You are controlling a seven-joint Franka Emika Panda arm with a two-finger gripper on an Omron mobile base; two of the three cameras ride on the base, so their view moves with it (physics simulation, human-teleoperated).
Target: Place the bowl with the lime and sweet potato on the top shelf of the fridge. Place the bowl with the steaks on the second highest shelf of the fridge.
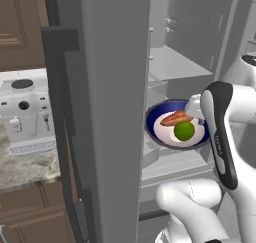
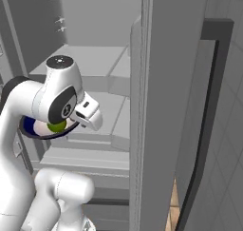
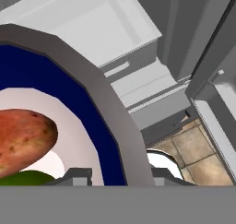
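The rim of a round bowl [image 3: 110, 121], grey-edged with a dark blue wall and a white floor, is pinched between the two dark fingers of the gripper [image 3: 119, 172], one finger [image 3: 76, 176] seen inside the rim and the other outside it. The bowl is thus held up in the air by its edge, in front of the open compartment of the tall grey fridge [image 1: 107, 102].

Just inside the rim from the hand, the oblong orange-red sweet potato [image 3: 25, 140] is seen lying on the white floor of the bowl, and the small round bright green lime [image 1: 184, 131] is lodged right beside it (the two appear to touch).

Beyond the bowl, light grey drawers [image 3: 103, 27] and flat shelf panels are seen inside the fridge; the uppermost light grey shelf [image 1: 172, 66] lies higher than the bowl and farther in. On the hand's outer side the wide flat grey door [image 2: 171, 106] stands open.

Farthest from the hand, past the other door, a white coffee machine [image 1: 25, 114] is placed on a speckled stone counter [image 1: 25, 169] among brown wooden cabinets [image 1: 22, 27].
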